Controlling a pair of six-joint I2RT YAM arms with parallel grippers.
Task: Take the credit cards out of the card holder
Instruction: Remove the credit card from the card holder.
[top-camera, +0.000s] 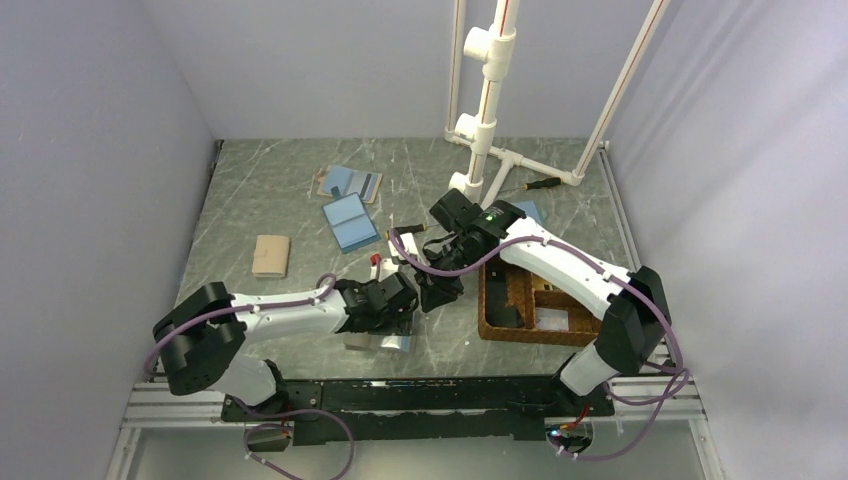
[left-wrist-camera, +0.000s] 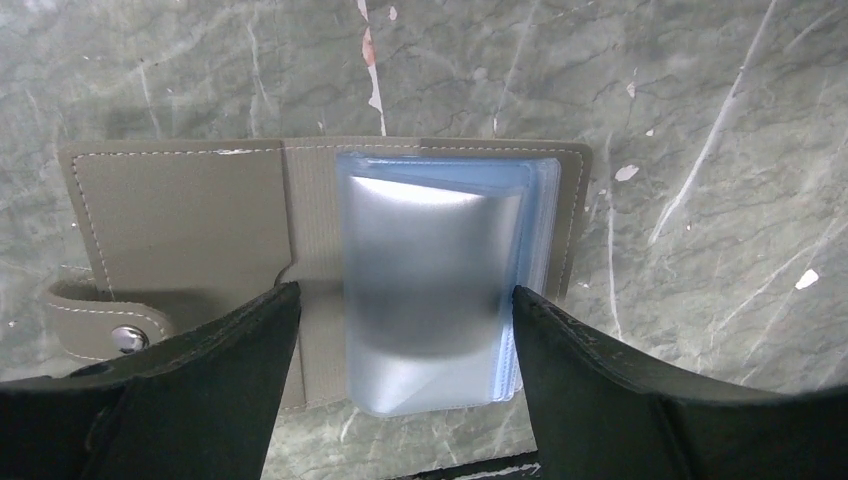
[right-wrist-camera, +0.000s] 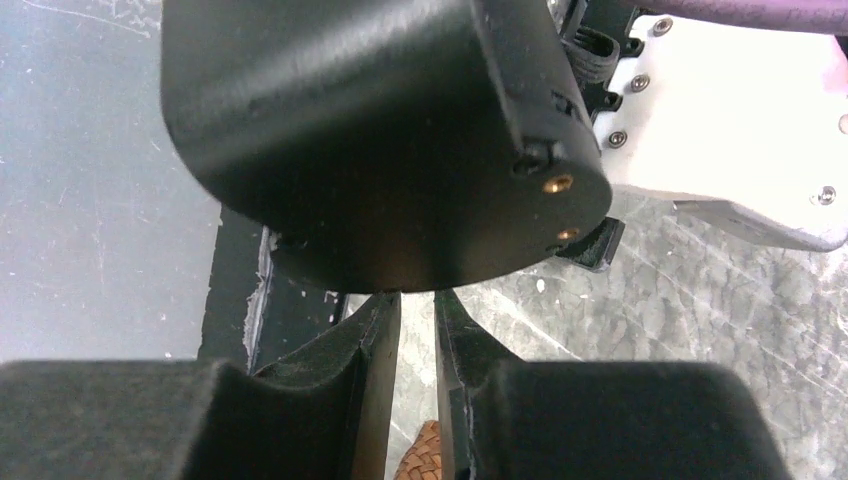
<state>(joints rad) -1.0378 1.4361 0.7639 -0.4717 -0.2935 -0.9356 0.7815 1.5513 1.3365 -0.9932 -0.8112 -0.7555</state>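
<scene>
**Lining up on the sleeved cards**

My left hand (left-wrist-camera: 405, 300) is open, straddling the credit cards (left-wrist-camera: 430, 270) in their clear sleeves. The card holder (left-wrist-camera: 180, 220) lies open by the counter's near edge. My right hand (right-wrist-camera: 417, 310) is nearly closed, nothing visible in it. Next I'd pinch one card, not the stack.

The card holder (left-wrist-camera: 180, 215) is taupe with pale stitching, its plastic sleeves (left-wrist-camera: 430, 300) translucent light blue; the table (left-wrist-camera: 700, 120) is grey-green marble, white-veined.
</scene>
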